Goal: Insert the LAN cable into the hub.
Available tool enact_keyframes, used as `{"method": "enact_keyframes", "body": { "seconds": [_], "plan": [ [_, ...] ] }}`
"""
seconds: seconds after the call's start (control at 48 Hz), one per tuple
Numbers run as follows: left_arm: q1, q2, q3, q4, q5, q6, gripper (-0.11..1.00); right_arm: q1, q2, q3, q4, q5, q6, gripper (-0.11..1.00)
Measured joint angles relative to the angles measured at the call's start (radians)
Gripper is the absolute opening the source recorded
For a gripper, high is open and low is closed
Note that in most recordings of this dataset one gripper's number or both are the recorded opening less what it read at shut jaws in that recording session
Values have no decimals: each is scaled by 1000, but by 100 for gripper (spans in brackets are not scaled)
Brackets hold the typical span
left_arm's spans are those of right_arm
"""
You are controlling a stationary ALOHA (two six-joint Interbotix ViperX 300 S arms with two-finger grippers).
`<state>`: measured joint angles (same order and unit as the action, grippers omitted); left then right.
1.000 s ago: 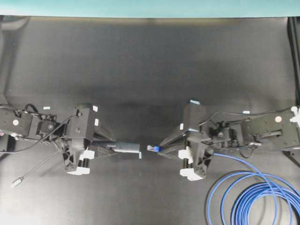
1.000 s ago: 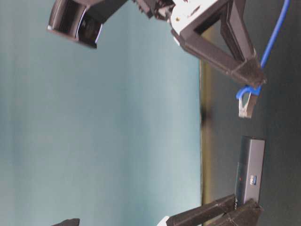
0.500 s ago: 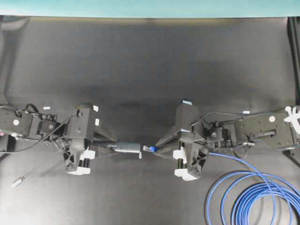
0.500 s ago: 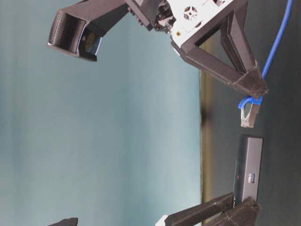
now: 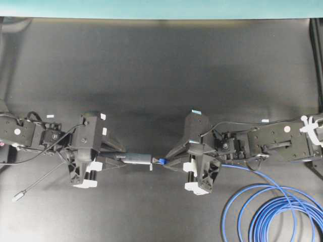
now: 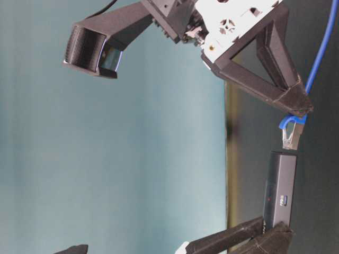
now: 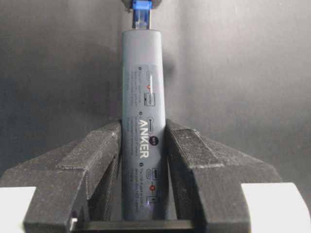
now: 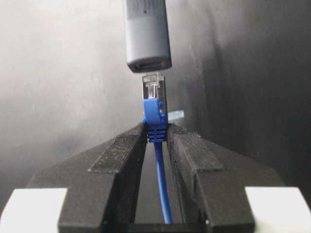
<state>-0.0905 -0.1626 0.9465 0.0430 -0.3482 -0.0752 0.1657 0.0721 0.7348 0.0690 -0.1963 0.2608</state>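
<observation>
The hub [image 5: 137, 158] is a slim grey bar held level above the mat, and my left gripper [image 5: 121, 157] is shut on its middle [image 7: 143, 128]. My right gripper [image 5: 169, 162] is shut on the blue boot of the LAN cable [image 8: 156, 128]. The cable's clear plug [image 8: 154, 87] points at the hub's end port [image 8: 147, 63]. The plug tip [image 6: 291, 138] stands at the port mouth, in line with the hub [image 6: 280, 185]. It has not entered yet. The plug also shows past the hub's far end in the left wrist view [image 7: 142, 14].
The rest of the blue cable lies in loops [image 5: 275, 214] on the black mat at the front right. The hub's thin grey lead [image 5: 43, 179] trails to the front left and ends in a small plug [image 5: 18, 196]. Both arms lie low across the mat's front half.
My right gripper has moved left with the plug, closing the gap until the plug tip meets the hub's end. The left gripper and the hub have stayed put.
</observation>
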Motion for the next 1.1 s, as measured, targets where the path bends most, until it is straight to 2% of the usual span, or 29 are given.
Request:
{"method": "enact_keyframes", "body": {
  "seconds": [0.313, 0.667, 0.875, 1.105],
  "plan": [
    [0, 9, -25, 0, 52, 3, 28, 0, 6, -11, 0, 3, 0, 16],
    [0, 15, -29, 0, 54, 5, 28, 0, 9, -17, 0, 9, 0, 15],
    [0, 26, -43, 0, 57, 29, 28, 0, 17, -31, 0, 40, -2, 15],
    [0, 52, -87, 0, 144, 35, 28, -2, 25, -38, -2, 58, -2, 15]
  ]
}}
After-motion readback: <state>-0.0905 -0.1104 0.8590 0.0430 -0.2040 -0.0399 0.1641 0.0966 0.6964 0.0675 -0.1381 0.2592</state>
